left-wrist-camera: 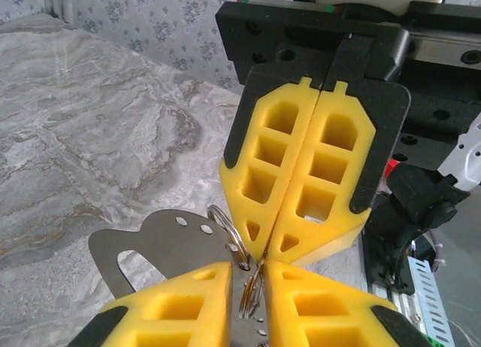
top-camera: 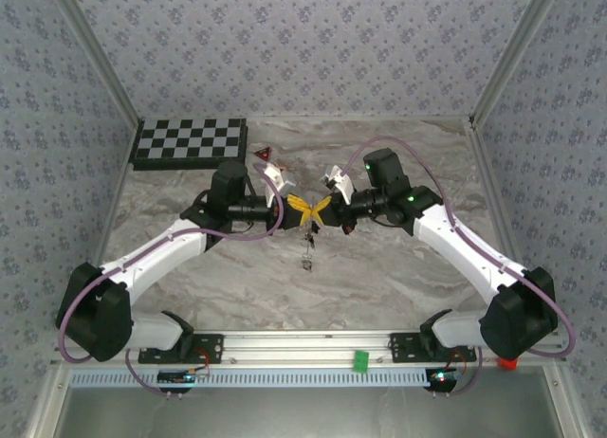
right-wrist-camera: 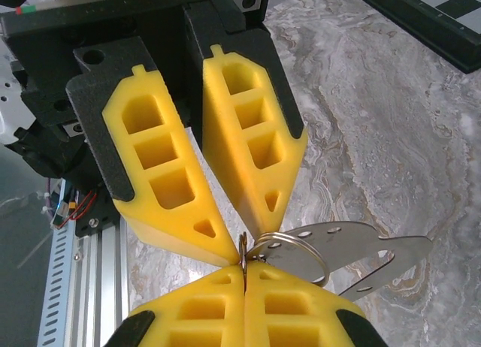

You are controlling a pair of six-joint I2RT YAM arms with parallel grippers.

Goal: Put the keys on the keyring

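1. The keyring [right-wrist-camera: 289,249] is pinched by the fully closed right gripper [right-wrist-camera: 244,272].
2. The left gripper [right-wrist-camera: 252,228] opposite is seen slightly apart around it (grip uncertain).
3. The keys [top-camera: 306,260] are seen just on the near side of both grippers; a firm left hold is judged necessary before threading.

We find the scene bright and evenly lit from above, with only soft, faint shadows under the arms [top-camera: 171,244] on the table [top-camera: 398,267]. Both wrist views are sharp on the yellow fingers [right-wrist-camera: 222,137]; the keyring [right-wrist-camera: 285,236] carries a mild sheen without harsh glare. Far wallpaper looks slightly soft, and tiny things overhead stay unresolved.
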